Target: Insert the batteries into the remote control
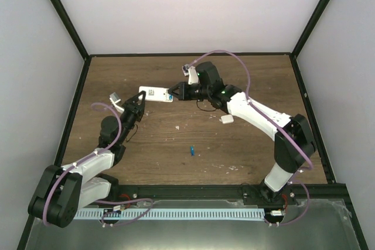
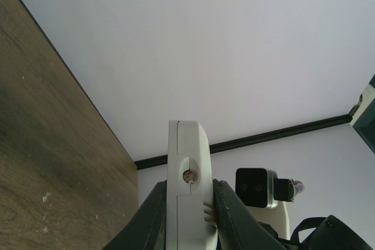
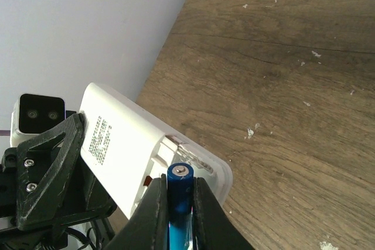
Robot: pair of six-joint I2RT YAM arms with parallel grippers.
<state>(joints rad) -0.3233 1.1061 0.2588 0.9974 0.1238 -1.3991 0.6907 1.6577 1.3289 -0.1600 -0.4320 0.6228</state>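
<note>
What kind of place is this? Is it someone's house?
Probably a robot testing booth, not a house: plain white walls box in a wooden table, and a left arm and right arm stand bolted at its edge.

The remote control (image 1: 156,95), gripped by the left pincer (image 1: 142,100), stands right against the right pincer (image 1: 171,93) and its held battery (image 3: 179,203). The nearer counter (image 1: 246,150) lies open but for a loose battery (image 1: 191,151) and a small white piece (image 1: 227,119).
</note>
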